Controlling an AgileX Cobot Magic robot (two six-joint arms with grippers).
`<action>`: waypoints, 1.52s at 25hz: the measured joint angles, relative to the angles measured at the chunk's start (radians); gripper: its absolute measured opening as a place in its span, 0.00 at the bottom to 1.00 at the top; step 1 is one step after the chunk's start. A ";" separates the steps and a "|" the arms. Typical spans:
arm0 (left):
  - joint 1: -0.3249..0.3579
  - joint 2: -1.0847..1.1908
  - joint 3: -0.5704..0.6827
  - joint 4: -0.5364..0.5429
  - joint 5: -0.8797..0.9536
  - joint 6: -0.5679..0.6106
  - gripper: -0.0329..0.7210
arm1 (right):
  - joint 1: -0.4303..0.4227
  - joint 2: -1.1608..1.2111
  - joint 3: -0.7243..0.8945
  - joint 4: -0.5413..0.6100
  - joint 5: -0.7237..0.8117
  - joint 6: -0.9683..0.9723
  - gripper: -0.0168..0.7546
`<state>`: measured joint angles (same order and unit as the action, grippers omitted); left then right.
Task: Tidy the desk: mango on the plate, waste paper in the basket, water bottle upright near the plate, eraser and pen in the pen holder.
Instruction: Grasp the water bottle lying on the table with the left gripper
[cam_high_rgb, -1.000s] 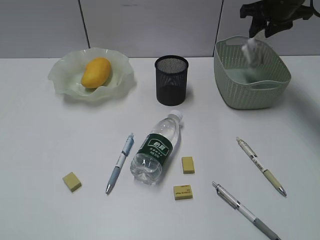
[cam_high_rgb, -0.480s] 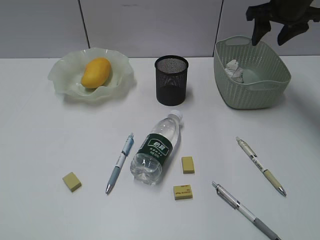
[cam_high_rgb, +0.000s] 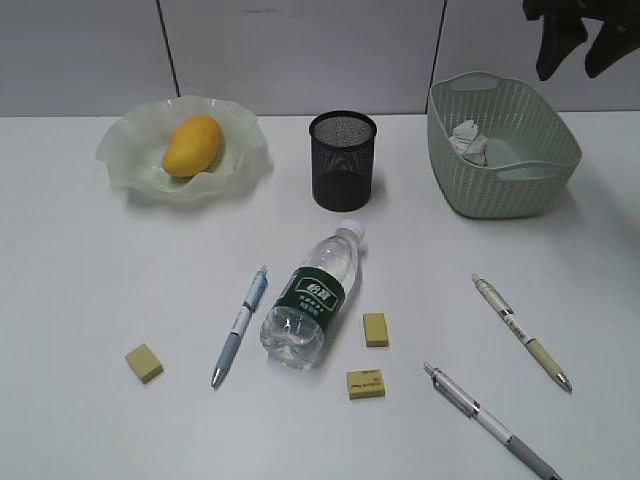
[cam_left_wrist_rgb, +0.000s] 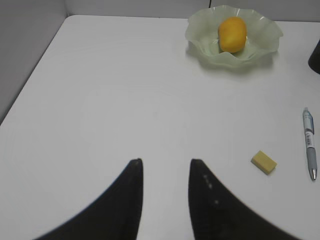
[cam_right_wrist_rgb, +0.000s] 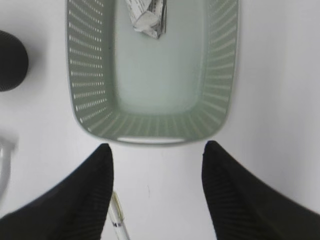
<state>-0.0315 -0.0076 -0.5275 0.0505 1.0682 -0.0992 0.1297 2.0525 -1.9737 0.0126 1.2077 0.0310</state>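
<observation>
Waste paper (cam_high_rgb: 469, 141), crumpled white-grey, lies in the basket (cam_high_rgb: 540, 190); right pincer (cam_right_wrist_rgb: 156, 152) gapes empty.

mango (cam_high_rgb: 192, 144) on plate (cam_high_rgb: 130, 160); waste paper (cam_high_rgb: 469, 140) in basket (cam_high_rgb: 500, 190); water bottle (cam_high_rgb: 312, 297) lying down.

The water bottle (cam_high_rgb: 312, 303) carries a dark green label with white writing, too small to read. One eraser (cam_high_rgb: 366, 384) shows a faint reddish print, also illegible. The pens show small printed markings, too small to read.
</observation>
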 joint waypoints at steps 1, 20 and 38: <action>0.000 0.000 0.000 0.000 0.000 0.000 0.36 | 0.000 -0.032 0.032 0.000 0.000 -0.001 0.60; 0.000 0.000 0.000 0.010 0.000 0.000 0.36 | 0.000 -0.750 0.743 0.070 0.002 -0.040 0.60; 0.000 0.000 0.000 0.011 0.000 0.000 0.36 | 0.000 -1.444 1.187 0.071 -0.036 -0.037 0.60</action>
<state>-0.0315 -0.0076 -0.5275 0.0617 1.0682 -0.0992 0.1297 0.6088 -0.7870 0.0833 1.1716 -0.0064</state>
